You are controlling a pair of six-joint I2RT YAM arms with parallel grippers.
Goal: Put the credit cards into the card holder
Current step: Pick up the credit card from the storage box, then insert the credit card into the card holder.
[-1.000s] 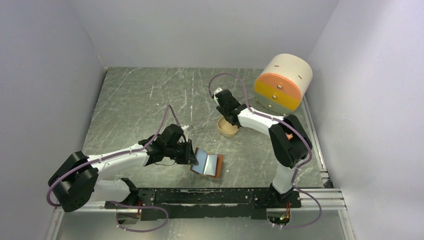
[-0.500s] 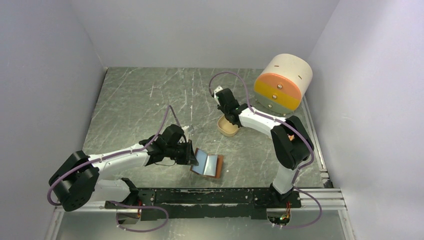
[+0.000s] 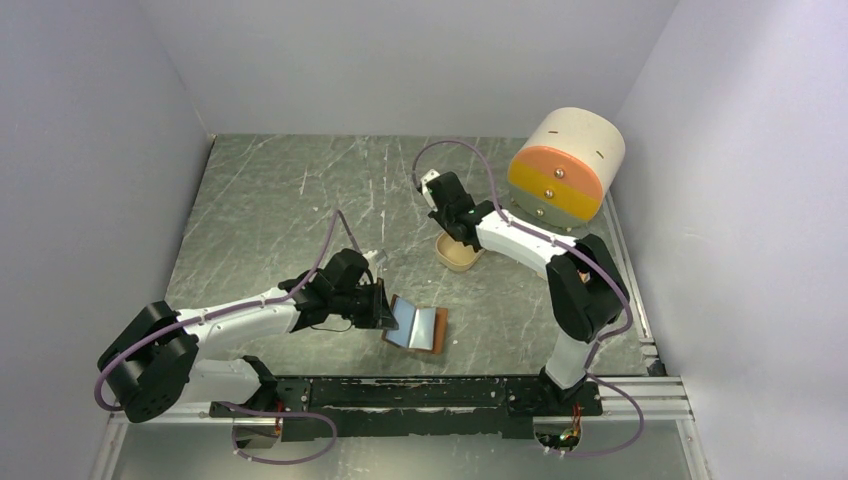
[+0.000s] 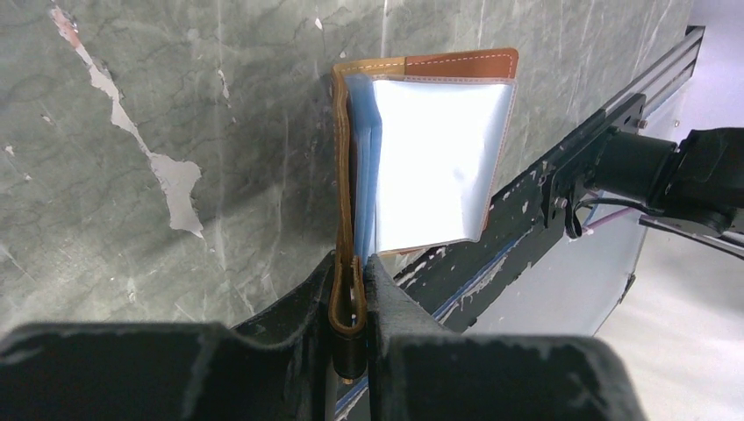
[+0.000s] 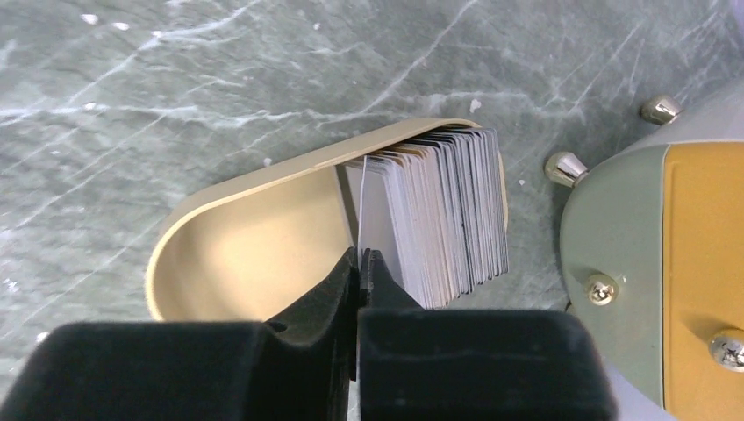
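Two pinches right now: right gripper point(image 5: 358, 259) closed on the end card point(image 5: 373, 210) of the cards point(image 5: 447, 210) in the dish point(image 5: 246, 254), 3 o'clock of table point(image 3: 260, 200) centre; left gripper point(image 4: 353, 267) clamping the wallet point(image 4: 421, 158) flap at 6 o'clock. Neighbouring cards could drag out, or that thin flap could slip.

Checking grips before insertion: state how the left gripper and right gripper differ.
The left gripper is clamped on a brown flap of the card holder, which is open; the right gripper pinches the end card of the credit cards standing in the tan dish. Seen from above, the left gripper is near the table's front edge, the right gripper farther back by the drum-shaped box. Both are shut on something thin.
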